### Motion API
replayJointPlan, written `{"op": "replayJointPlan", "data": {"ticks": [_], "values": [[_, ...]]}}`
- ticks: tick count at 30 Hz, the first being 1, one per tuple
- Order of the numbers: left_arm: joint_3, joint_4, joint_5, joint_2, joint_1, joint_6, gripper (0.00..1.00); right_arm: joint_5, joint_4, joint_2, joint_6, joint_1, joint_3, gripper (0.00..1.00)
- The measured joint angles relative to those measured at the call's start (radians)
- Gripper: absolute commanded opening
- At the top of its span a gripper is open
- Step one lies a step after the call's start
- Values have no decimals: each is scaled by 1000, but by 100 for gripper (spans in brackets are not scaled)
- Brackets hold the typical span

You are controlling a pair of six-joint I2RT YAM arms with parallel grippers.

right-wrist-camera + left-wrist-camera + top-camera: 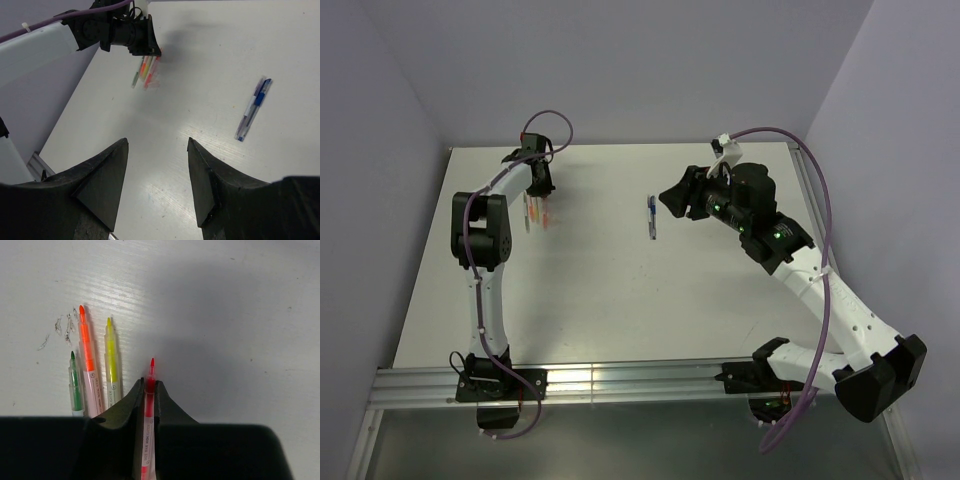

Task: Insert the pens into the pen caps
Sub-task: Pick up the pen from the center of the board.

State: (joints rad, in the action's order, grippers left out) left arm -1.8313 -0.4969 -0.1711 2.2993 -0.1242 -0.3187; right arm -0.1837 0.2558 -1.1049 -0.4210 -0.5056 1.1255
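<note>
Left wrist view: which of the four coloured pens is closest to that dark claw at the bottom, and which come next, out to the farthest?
1. The red pen, right between the fingers of the left gripper.
2. The yellow pen, just left of the fingers.
3. The orange pen, left of the yellow one.
4. The green pen, farthest out on the left.

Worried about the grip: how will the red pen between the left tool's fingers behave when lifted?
The red pen looks thin and stiff, so it probably lifts without bending and weighs little. Its smooth round barrel, pinched near the tip by the left tool, may swivel or slip.
</note>
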Motion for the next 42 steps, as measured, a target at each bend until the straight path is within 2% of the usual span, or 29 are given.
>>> {"op": "replayJointPlan", "data": {"ticks": [15,25,29,34,42], "values": [[-21,-40,8,-6,-6,-10,0,-13,1,-3,0,0,0,58],[-37,-99,-11,-105,-22,-21,0,-25,5,-3,1,0,0,57],[-9,-95,-7,-209,-30,-66,0,-55,3,-3,7,0,0,56],[156,-15,56,-450,-72,-165,0,-131,-32,-3,3,1,-2,59],[364,191,190,-805,-244,-330,0,-265,-193,-63,-46,2,-21,62]]}}
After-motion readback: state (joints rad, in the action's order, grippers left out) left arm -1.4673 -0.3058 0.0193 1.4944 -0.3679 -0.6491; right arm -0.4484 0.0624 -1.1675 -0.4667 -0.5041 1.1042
